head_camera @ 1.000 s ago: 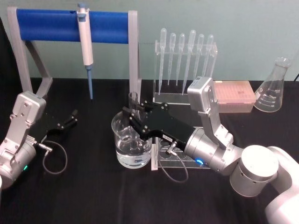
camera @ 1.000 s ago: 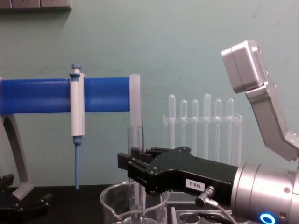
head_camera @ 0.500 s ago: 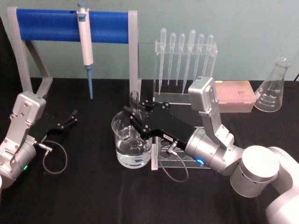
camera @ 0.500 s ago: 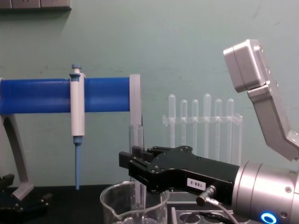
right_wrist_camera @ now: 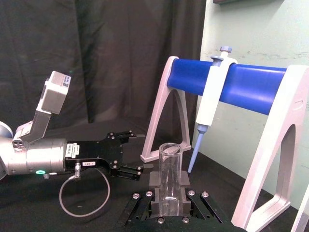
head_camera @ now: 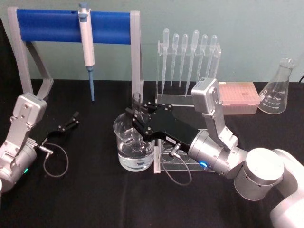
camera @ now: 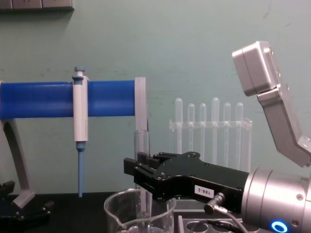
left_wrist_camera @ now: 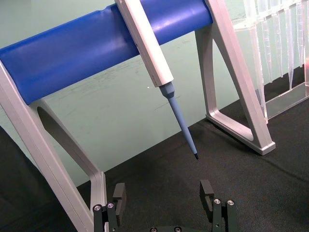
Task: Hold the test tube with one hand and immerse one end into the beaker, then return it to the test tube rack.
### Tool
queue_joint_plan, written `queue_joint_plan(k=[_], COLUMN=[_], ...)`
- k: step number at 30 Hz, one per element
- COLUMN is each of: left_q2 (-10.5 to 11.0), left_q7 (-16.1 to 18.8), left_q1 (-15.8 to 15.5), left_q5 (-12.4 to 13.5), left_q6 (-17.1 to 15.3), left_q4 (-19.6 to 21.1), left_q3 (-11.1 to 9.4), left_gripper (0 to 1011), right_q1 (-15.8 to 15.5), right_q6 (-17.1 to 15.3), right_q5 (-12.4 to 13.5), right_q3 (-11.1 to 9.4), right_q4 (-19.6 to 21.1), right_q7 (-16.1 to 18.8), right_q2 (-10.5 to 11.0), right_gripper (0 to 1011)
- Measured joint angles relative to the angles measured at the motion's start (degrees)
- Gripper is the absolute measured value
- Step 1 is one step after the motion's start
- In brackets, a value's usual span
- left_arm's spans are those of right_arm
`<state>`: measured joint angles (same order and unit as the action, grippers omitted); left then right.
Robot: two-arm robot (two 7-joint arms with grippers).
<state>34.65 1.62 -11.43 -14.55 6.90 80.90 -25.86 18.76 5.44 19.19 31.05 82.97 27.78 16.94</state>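
Clamping the test tube (head_camera: pixel 136 100) upright in the right gripper (head_camera: pixel 133 118) at the middle of the table (head_camera: pixel 95 199), jaws pinched tight on the glass, open rim poking up above them and the round end dipped down inside the beaker (head_camera: pixel 120 142), just left of the clear rack (head_camera: pixel 184 163). Whether touching the water (head_camera: pixel 135 160) at the beaker's bottom, cannot tell. Over on the left, well apart from the glassware, resting low with the left gripper (head_camera: pixel 71 119) spread wide, holding nothing.

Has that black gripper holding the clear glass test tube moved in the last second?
No: the right gripper has stayed still at the rim of the wide glass beaker, the test tube still dipping inside.
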Motion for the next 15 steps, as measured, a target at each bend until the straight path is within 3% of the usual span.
queue_joint_plan(k=[15], left_q2=[0.0], left_q7=[0.0], left_q1=[0.0], left_q5=[0.0], left_q6=[0.0], left_q4=[0.0], left_q3=[0.0], left_gripper=[1000], right_q1=[0.03], right_q6=[0.0], right_q5=[0.05], right_q3=[0.0], right_q4=[0.0], right_q7=[0.0], right_q2=[0.0], right_gripper=[236])
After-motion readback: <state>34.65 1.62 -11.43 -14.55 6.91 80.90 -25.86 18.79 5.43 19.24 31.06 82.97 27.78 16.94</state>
